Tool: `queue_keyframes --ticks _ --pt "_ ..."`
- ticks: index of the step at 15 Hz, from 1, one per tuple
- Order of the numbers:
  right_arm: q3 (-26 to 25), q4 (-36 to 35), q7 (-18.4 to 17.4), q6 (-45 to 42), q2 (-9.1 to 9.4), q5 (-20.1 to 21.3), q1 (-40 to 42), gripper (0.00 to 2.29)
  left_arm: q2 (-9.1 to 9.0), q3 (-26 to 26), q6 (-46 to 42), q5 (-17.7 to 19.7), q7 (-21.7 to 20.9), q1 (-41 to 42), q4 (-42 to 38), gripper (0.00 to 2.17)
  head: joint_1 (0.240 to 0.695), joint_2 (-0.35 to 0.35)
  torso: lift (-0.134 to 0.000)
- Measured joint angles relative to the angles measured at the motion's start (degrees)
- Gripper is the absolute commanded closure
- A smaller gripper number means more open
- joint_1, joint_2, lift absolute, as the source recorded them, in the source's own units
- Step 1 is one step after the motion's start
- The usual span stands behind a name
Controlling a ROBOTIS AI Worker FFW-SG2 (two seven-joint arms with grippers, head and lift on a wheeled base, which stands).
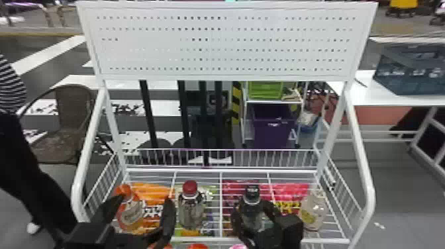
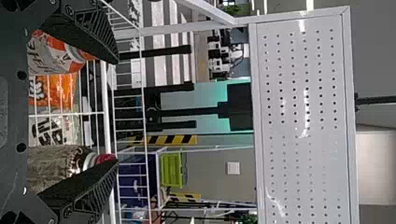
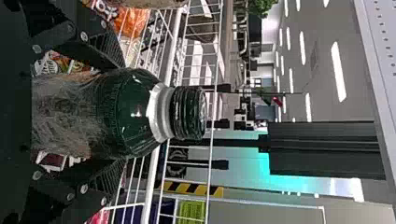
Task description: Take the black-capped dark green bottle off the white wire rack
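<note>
Black-capped dark green bottle: [image 3: 130,112] upright in the row on the white wire rack [image 1: 245,171], its body between the fingers below the shoulder. A hold there probably suits a straight lift, leaving cap and neck free; whether its base touches the wires I cannot tell.
Right gripper: [image 3: 123,114] closing on that bottle, 1 finger at each side, likely to stop it tipping.
Left gripper: [image 1: 146,198] open and idle, over the rack by the orange-capped bottle [image 1: 130,213] and red-capped bottle [image 1: 191,210]; presumably kept out of the lift's way.
Row spacing: gaps between neighbours, which seem to give the fingers room to enter.
Back and side rails: wire fences, probably there to keep goods from sliding off, so the bottle should rise well above them.
Bottles in the row: 4, counting the clear bottle [image 1: 313,212] at the right end.
Dark green: 1.
Caps at the head view's bottom edge: 3 [image 1: 197,246].
Grippers: 2, with 1 closing.
</note>
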Motion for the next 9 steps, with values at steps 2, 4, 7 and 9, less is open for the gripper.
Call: queue_keyframes --ticks 2,4,7,9 --pt "0.06 -0.46 -1.42 0.82 0.00 0.24 -0.04 1.77 0.00 -0.07 0.11 0.06 0.00 -0.46 0.28 0.14 0.499 0.000 0.000" --pt "-0.09 -0.90 -1.96 0.83 0.00 0.22 0.35 1.77 -0.02 -0.08 0.16 0.07 0.00 -0.74 0.36 0.14 0.499 0.000 0.000" --pt "-0.29 -4.38 -2.42 1.47 -0.26 -0.13 2.20 1.76 0.01 -0.08 0.21 0.07 0.08 -0.92 -0.04 0.14 0.499 0.000 0.000" --pt "-0.26 -10.28 -2.66 4.62 -0.64 -0.37 4.84 1.76 0.08 -0.07 0.31 0.09 0.18 -0.94 -0.32 0.14 0.499 0.000 0.000"
